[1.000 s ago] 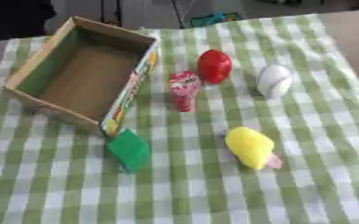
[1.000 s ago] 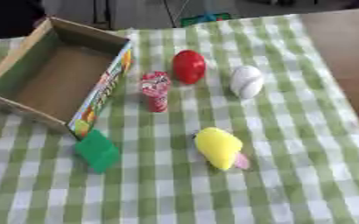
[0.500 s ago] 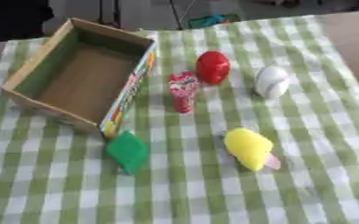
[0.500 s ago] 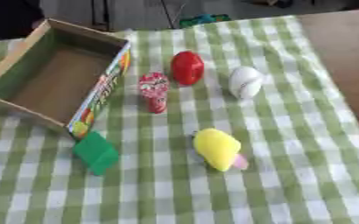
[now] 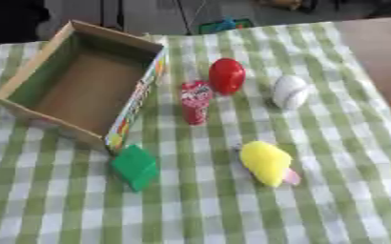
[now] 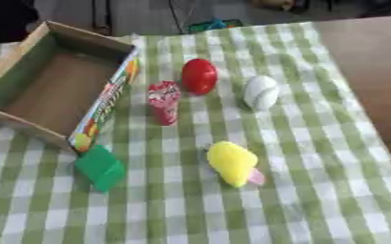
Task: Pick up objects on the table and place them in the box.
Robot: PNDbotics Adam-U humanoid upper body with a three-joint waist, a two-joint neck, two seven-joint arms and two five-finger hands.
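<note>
We see five objects lying outside the box (image 5: pixel 82 90), all on a green-and-white checked cloth (image 5: pixel 357 190) that covers the tabletop (image 6: pixel 374 62). The box is an open cardboard one with a colourful printed side, set at the left of the scene and turned at an angle; nothing lies inside it.

Just off its near corner lies a green block (image 5: pixel 136 167), close to the box, though we cannot tell whether the two touch. To the right of the box's printed side stands a small red and white packet (image 5: pixel 195 101), upright. Just beyond the packet, slightly to the right, is a red egg-shaped object (image 5: pixel 226 76), close beside it. Further right, apart from the red one, rests a white rounded object (image 5: pixel 290 92). Nearer to us, between the block and the white object, lies a yellow rounded object (image 5: pixel 265 162) with a small pink piece (image 5: pixel 292 177) showing at its near right end.

Neither of the robot's hands shows in either view, so we cannot tell how their fingers stand or whether they hold anything.

Bare brown tabletop shows past the cloth's right edge.
</note>
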